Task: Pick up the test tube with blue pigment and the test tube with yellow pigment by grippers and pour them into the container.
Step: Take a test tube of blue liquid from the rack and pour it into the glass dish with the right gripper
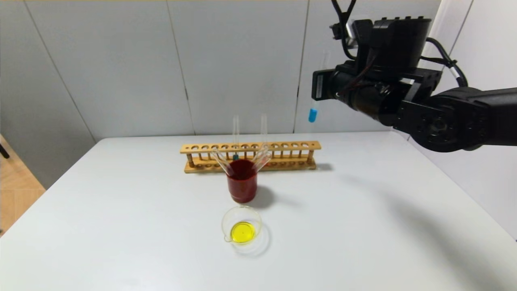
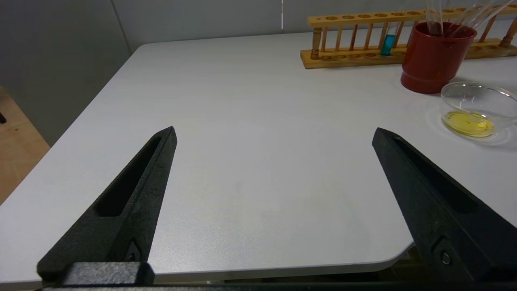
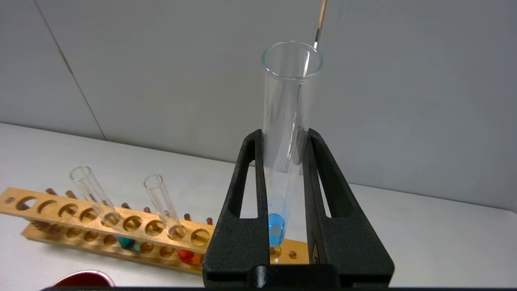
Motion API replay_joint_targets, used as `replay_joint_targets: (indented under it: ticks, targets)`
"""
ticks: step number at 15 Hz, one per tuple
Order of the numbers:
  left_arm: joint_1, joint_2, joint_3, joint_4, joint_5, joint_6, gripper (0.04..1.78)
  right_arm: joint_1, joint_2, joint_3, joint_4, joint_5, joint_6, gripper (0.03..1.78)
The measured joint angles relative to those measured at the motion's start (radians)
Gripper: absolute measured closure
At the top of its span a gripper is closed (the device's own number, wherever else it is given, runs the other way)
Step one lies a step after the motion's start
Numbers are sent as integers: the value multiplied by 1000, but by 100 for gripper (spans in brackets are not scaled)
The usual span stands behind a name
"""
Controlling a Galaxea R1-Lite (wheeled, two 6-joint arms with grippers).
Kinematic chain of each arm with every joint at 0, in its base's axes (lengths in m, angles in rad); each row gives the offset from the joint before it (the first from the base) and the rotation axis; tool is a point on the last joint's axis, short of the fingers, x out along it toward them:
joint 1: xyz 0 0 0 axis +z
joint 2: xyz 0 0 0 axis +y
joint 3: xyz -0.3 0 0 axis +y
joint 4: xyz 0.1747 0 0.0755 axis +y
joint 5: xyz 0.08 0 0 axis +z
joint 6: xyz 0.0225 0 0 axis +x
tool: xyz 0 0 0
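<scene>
My right gripper [image 1: 319, 81] is raised high above the right end of the wooden rack [image 1: 282, 146]. It is shut on the test tube with blue pigment [image 1: 313, 115], held upright with its open mouth up. In the right wrist view the gripper [image 3: 284, 137] clamps the tube [image 3: 288, 101] at mid-height, with the blue liquid at the bottom. The container [image 1: 254, 220], a low clear dish, sits near the table front and holds yellow liquid. No tube with yellow liquid shows. My left gripper [image 2: 274, 133] is open and empty, low over the table's near left part.
A dark-red cup [image 1: 242, 184] with several empty tubes leaning in it stands between the rack and the dish. The rack also holds a tube with darker teal liquid [image 1: 235, 157] and one with red liquid [image 3: 185, 255]. A grey wall stands behind the table.
</scene>
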Motion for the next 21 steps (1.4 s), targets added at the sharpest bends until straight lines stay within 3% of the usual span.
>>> replay_joint_targets:
  ticks: [15,21]
  targets:
    - [0,0,0,0,0,0,11,13,-371,350,24,-4,-1,154]
    - [0,0,0,0,0,0,11,96,-445,425,25,-33,-10,154]
